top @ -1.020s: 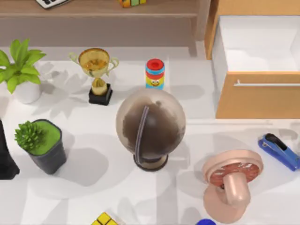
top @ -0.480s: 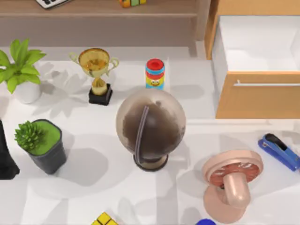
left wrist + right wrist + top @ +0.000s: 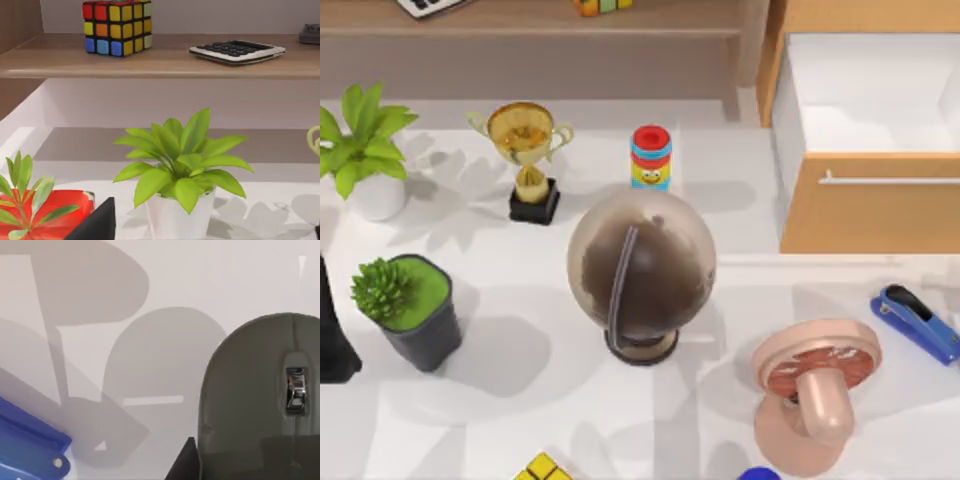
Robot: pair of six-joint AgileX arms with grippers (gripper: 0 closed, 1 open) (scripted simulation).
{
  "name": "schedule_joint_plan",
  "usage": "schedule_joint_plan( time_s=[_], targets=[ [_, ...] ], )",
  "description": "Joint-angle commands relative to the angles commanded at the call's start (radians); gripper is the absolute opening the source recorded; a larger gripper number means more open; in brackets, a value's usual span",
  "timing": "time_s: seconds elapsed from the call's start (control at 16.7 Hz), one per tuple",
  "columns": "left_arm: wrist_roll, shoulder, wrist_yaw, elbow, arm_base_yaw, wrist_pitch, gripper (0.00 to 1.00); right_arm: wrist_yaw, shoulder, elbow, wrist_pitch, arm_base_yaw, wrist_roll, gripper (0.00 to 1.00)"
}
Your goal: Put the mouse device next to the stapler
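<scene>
Right claw (image 3: pixel 186 465), seen through its own wrist camera as one dark finger edge just beside the mouse (image 3: pixel 260 395); whether the jaws are closed on the mouse or merely stand over it cannot be told. The mouse, grey-black with its scroll wheel uppermost, sits close under the camera, and whether it rests on the table (image 3: pixel 570 400) or is carried above it cannot be told either. Bare white surface crossed by shadows separates it from the blue stapler (image 3: pixel 30 450), whose corner lies near but not touching. From above, the stapler (image 3: pixel 915 322) lies at the table's right edge, to the right of the pink fan (image 3: pixel 815 395). Over the last second the stapler, fan and globe (image 3: pixel 642 270) have kept their places, so nothing has been knocked. Judged from this, the mouse is already near its target and the task is probably close to done. Left arm (image 3: pixel 332 340) is parked at the table's left edge, its claw (image 3: pixel 97 225) facing a potted plant (image 3: pixel 175 165).
</scene>
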Motion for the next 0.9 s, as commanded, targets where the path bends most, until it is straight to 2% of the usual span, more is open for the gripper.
schedule_joint_plan(
  time_s=[0.9],
  targets=[
    [0.000,0.000,0.000,0.000,0.000,0.000,1.00,-0.013,0.015,-0.036,0.127,0.020,-0.151,0.00]
  ],
)
